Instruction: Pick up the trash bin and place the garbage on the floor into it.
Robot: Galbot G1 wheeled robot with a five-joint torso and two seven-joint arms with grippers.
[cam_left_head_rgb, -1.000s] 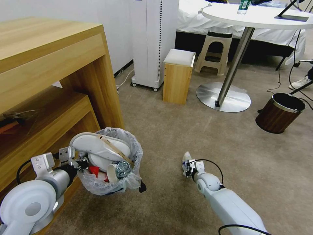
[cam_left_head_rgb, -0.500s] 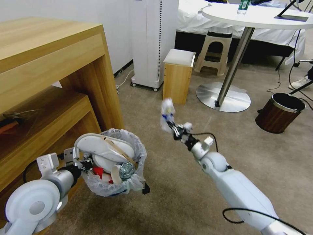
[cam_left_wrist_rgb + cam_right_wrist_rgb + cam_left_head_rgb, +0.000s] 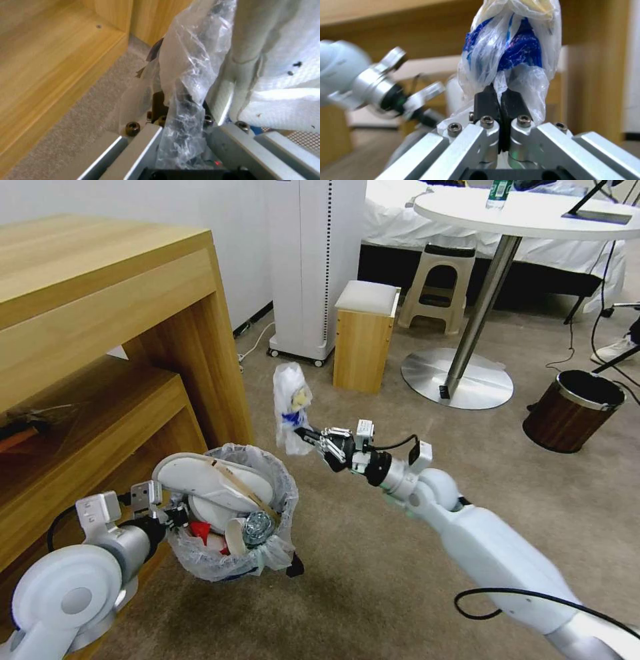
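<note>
The right gripper (image 3: 308, 437), pinched tight on a crumpled bag (image 3: 291, 407), holds it over the carpet beyond and to the right of the bin, while the left gripper (image 3: 172, 513) clamps the liner edge (bin lifted off the carpet (image 3: 413, 500)).

Occlusions and cut-offs

Bin (image 3: 227, 563) wall mostly hidden under its bag; left gripper (image 3: 175, 513) fingertips buried behind the rim. Wrapper (image 3: 510, 47) top cut off in right wrist view, print unreadable. Left arm (image 3: 356, 82) blurred there. Slipper (image 3: 283, 62) cropped in left wrist view.
</note>
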